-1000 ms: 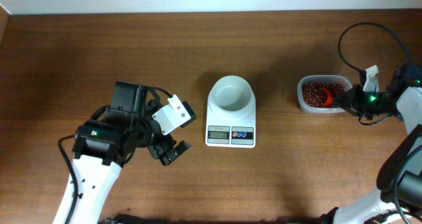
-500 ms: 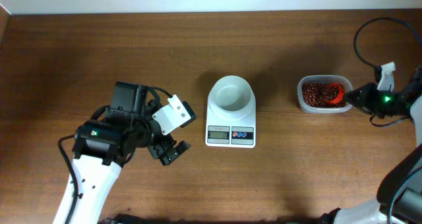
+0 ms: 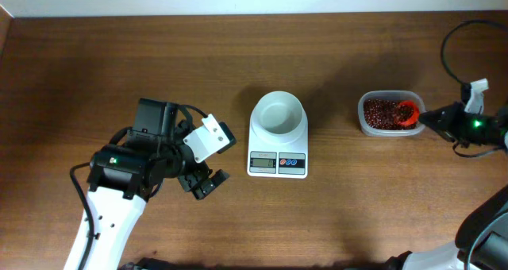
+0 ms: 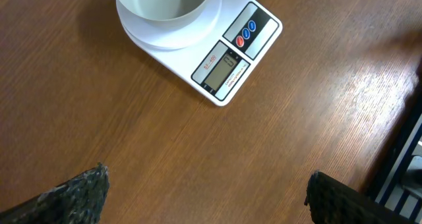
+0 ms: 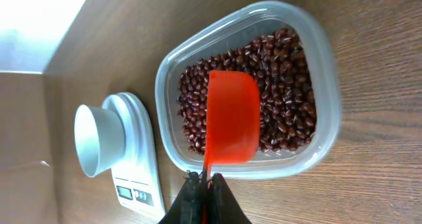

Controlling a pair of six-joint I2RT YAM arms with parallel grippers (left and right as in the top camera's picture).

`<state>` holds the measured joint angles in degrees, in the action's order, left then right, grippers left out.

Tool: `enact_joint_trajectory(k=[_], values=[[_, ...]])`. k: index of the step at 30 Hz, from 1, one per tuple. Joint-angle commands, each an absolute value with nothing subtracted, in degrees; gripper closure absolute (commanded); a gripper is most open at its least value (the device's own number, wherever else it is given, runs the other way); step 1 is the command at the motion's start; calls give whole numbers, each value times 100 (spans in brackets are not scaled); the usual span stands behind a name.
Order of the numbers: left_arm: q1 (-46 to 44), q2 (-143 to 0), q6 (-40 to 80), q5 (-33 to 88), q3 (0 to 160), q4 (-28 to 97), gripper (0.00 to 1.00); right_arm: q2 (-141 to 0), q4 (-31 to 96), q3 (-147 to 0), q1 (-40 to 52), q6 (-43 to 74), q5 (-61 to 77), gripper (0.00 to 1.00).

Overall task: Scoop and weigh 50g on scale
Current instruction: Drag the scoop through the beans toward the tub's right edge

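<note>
right gripper (image 5: 204, 186) right of scale (image 3: 277, 147), pinching red scoop (image 5: 231, 118) handle; scoop over beans (image 5: 287, 112) in tub (image 5: 324, 59). left gripper (image 4: 204, 197) left of scale, fingers spread.

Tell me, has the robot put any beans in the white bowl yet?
Not yet. Done: the right claw is shut on the red scoop. In hand: the scoop is down at the beans in the clear tub. To do: the bowl on the scale looks empty, so carrying, pouring and weighing remain. The left claw hangs open, holding nothing.
</note>
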<state>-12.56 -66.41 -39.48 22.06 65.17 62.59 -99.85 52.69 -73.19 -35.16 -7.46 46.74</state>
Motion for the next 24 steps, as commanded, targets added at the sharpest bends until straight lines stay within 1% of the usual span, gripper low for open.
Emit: enact_joint_trajectory(k=[1, 13, 22, 24], values=[[-1232, -6565, -4018, 2206, 6563, 6261, 1, -9874, 5328, -7369, -3704, -574, 5111, 96], [-1232, -6565, -4018, 2206, 6563, 6261, 1, -9874, 5363, -7369, -3758, -401, 5946, 96], [-1232, -6565, -4018, 2206, 6563, 6261, 1, -9874, 5546, -7369, -3795, -403, 6016, 96], [-1232, -6565, -4018, 2206, 6563, 6261, 1, -9874, 5575, -7367, -3883, -403, 6302, 96]])
